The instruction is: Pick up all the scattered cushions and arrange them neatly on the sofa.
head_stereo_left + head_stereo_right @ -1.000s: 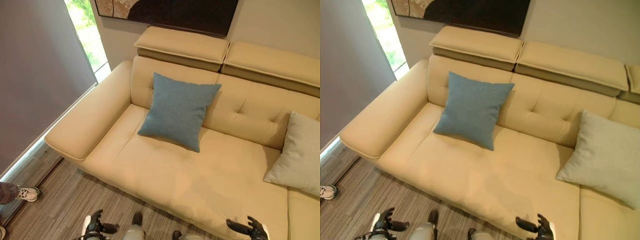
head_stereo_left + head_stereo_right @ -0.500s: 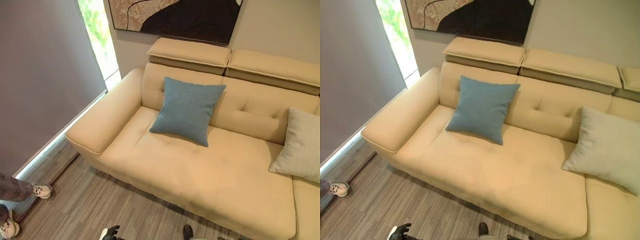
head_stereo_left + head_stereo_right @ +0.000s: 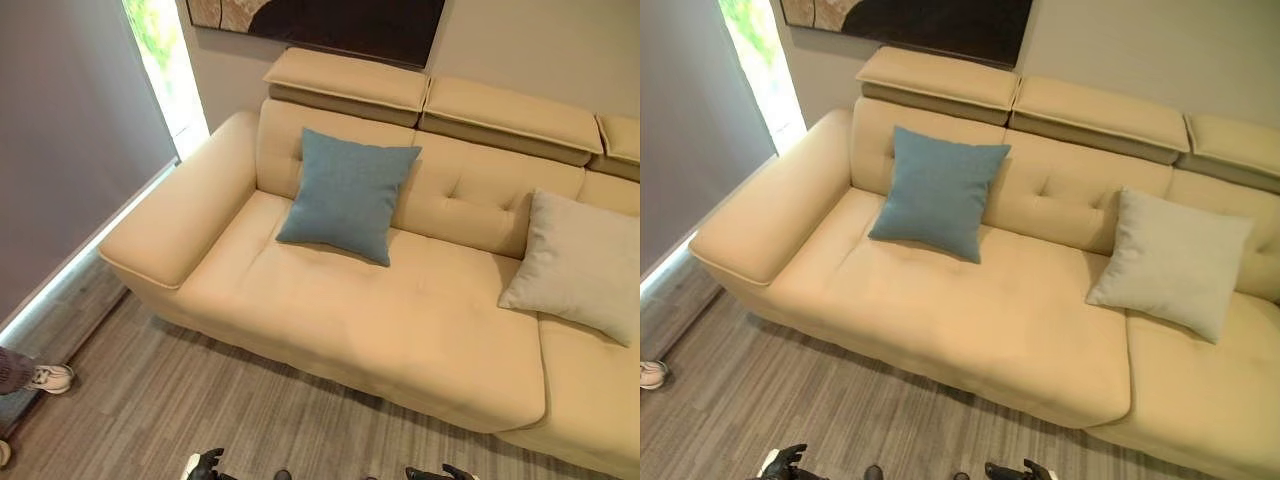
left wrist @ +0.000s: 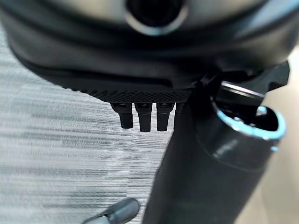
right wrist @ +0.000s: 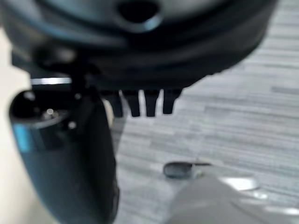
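Observation:
A blue cushion (image 3: 345,195) leans upright against the backrest of the beige sofa (image 3: 330,320), on its left seat. A pale grey cushion (image 3: 1170,262) leans against the backrest further right, over the seam between two seats. Both of my hands hang low over the floor in front of the sofa, far from the cushions. My left hand (image 3: 205,465) and right hand (image 3: 440,472) peek in at the bottom edge. In the wrist views the left fingers (image 4: 140,116) and right fingers (image 5: 140,103) hang relaxed and hold nothing.
Grey wood-look floor (image 3: 200,400) stretches in front of the sofa. A person's shoe (image 3: 45,378) stands at the far left by a grey blind (image 3: 60,140) and a bright window (image 3: 165,60). A dark painting (image 3: 330,20) hangs above the sofa.
The camera has shifted, so more of the sofa's right side and the whole pale cushion show. The cushions lie as before. My hands sit lower in the picture than a second ago.

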Controlling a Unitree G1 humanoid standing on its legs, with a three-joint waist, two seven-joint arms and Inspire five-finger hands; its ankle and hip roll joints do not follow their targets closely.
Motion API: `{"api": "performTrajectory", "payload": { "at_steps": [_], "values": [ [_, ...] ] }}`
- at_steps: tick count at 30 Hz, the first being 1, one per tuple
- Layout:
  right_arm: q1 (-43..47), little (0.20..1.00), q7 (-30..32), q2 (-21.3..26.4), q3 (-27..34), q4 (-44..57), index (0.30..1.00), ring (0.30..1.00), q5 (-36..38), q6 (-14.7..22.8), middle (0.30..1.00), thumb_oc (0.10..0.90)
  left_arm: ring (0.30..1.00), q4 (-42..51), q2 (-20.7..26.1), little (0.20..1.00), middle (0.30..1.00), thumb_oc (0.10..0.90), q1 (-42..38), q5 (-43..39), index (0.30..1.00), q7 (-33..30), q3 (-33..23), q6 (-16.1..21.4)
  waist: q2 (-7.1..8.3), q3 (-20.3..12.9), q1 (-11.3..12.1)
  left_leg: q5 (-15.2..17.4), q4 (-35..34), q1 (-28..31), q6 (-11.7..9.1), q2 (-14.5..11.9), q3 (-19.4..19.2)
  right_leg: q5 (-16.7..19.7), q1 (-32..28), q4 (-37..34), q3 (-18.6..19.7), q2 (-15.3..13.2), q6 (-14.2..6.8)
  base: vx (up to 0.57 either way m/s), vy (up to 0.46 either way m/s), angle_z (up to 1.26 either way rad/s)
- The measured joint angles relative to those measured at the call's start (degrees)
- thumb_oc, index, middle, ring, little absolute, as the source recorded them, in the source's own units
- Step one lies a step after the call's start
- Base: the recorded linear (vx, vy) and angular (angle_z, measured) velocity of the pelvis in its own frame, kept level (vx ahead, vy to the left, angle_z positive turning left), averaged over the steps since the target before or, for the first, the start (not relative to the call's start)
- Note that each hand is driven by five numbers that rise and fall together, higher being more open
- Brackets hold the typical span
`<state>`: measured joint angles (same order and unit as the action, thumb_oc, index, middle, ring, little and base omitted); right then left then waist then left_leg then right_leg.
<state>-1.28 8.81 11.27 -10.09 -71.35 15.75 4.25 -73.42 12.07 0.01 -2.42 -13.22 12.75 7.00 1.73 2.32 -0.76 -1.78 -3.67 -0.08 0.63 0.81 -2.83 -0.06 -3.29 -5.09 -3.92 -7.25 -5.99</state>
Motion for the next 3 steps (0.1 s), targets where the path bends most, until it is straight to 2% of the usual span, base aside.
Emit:
{"api": "performTrajectory", "payload": {
  "at_steps": [3],
  "values": [
    [0.2,0.9,-1.2,0.0,-0.7,0.5,0.9,0.9,-1.2,0.1,0.9,0.8,0.9,1.2,-1.0,0.9,0.9,0.8,0.1,-0.9,0.9,0.1,0.6,0.0,-1.26,-0.7,0.0,-1.0,-1.4,0.5,-0.6,-0.9,0.5,0.4,0.0,-0.3,-0.6,1.1,0.6,-0.01,-0.031,0.1]
  ]
}}
